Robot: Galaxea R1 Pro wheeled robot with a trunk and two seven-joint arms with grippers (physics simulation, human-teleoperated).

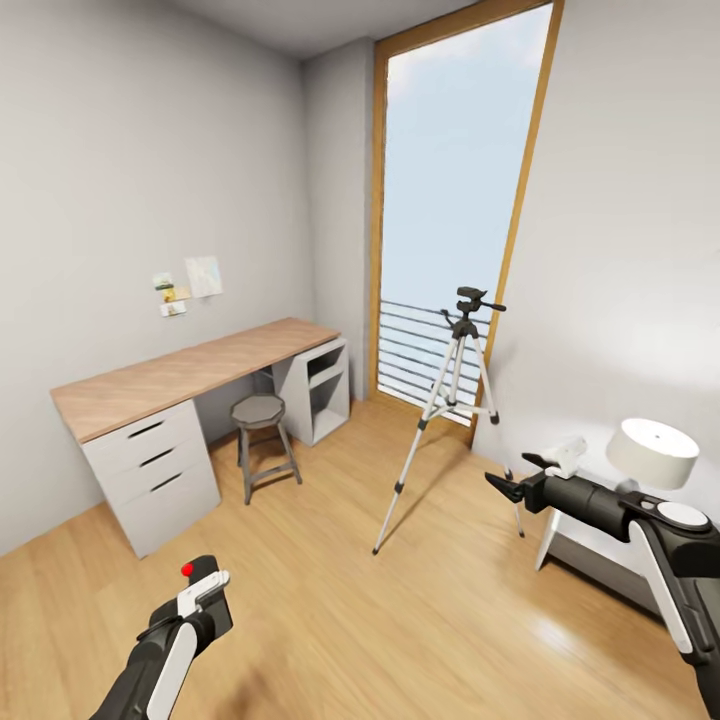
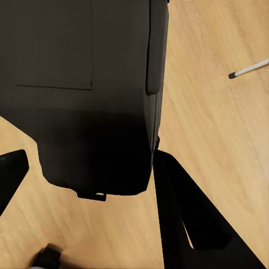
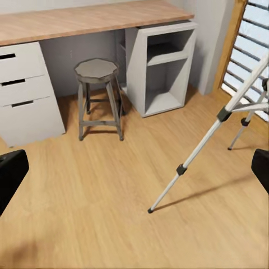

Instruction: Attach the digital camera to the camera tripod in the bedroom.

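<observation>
Bedroom: light wood floor [image 1: 330,560], pale grey walls, and a tall wood-framed window [image 1: 455,200] with a horizontal railing across its lower part.

A wood-topped grey desk [image 1: 190,375] runs along the left wall, with a three-drawer unit at its near end and an open shelf unit at the far end by the window. Small papers are pinned on the wall above it.

The camera tripod [image 1: 452,400] stands on the floor in front of the window, right of the desk, legs spread, black pan head on top with its side handle pointing right. Nothing is mounted on the head. In the right wrist view one silver leg [image 3: 202,147] slants down to a black foot on the floor.

A grey metal stool [image 1: 262,435] stands under the desk between the two units, well apart from the tripod. At the right edge, a white cylindrical lamp shade [image 1: 652,452] sits above a white side table.

Right gripper [image 1: 520,478]: held out toward the tripod's near leg, not touching it. Fingers spread wide in the wrist view, nothing between them.

Left gripper [image 1: 205,590]: low in the foreground, clamped on the digital camera [image 1: 200,585], red dot visible on top. In the left wrist view the black camera body [image 2: 84,95] sits against the right-hand finger [image 2: 190,218]. Camera well apart from the tripod.
</observation>
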